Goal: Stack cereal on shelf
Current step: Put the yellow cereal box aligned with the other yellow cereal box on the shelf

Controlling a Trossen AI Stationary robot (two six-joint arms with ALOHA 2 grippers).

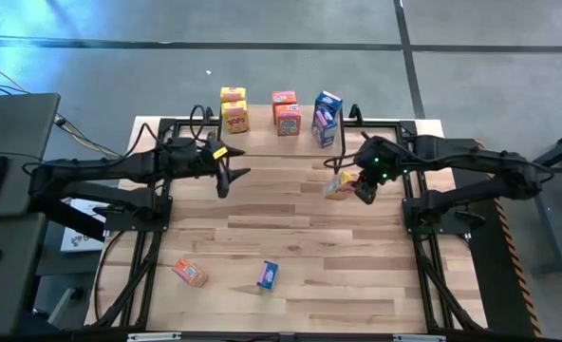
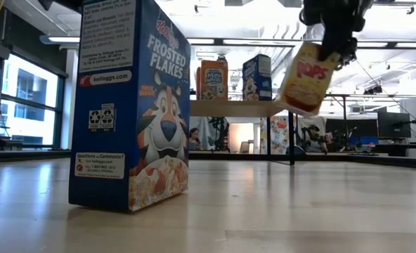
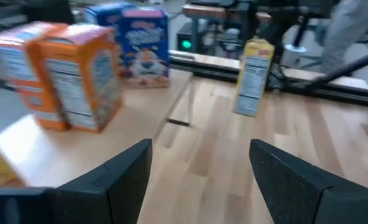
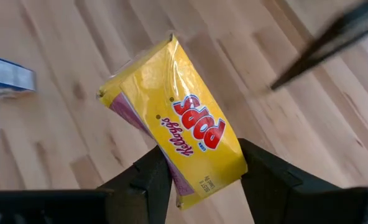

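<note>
Wood-plank table (image 1: 290,247) first, shelf (image 1: 290,142) at its far edge already carrying six cereal boxes (image 1: 286,114). Right gripper (image 1: 362,187) grips a yellow Pops box (image 1: 339,185) aloft, just short of the shelf; left gripper (image 1: 226,171) hovers open nearby. Carry step, seemingly; next comes handing it over to the left gripper. Two boxes (image 1: 268,275) wait near the front.

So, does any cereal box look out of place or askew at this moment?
Yes. An orange-red box lies flat near the table's front edge, far from the shelf, beside a standing blue box. The yellow Pops box hangs tilted in the right gripper.
</note>
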